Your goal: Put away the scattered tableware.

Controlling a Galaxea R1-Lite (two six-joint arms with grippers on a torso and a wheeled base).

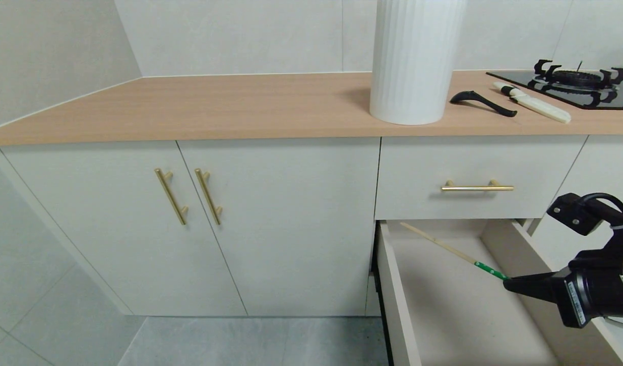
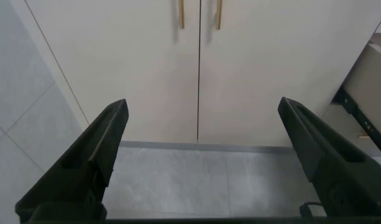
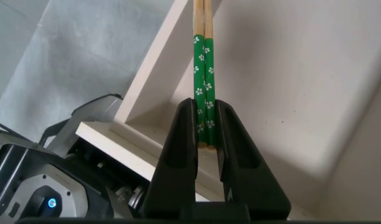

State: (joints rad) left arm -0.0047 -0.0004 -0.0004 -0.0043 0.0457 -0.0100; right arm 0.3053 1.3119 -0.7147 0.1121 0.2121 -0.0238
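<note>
The right gripper (image 1: 509, 282), fingers clamped on the green end of the chopsticks (image 1: 446, 247), holds them over the open drawer (image 1: 395, 295) at 4 o'clock, apparently to stow them. A knife (image 1: 537, 104) waits on the tabletop (image 1: 215, 107) at 2 o'clock. The left gripper (image 2: 202, 109) gapes empty.

You can count two chopsticks (image 3: 202, 74), one knife (image 1: 535, 105), one black utensil (image 1: 481, 100), one white canister (image 1: 413, 61), and three gold handles (image 1: 476, 188).

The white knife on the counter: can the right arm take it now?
Probably not yet: the right gripper is shut on the chopsticks down at the open drawer; the knife itself lies unobstructed.
</note>
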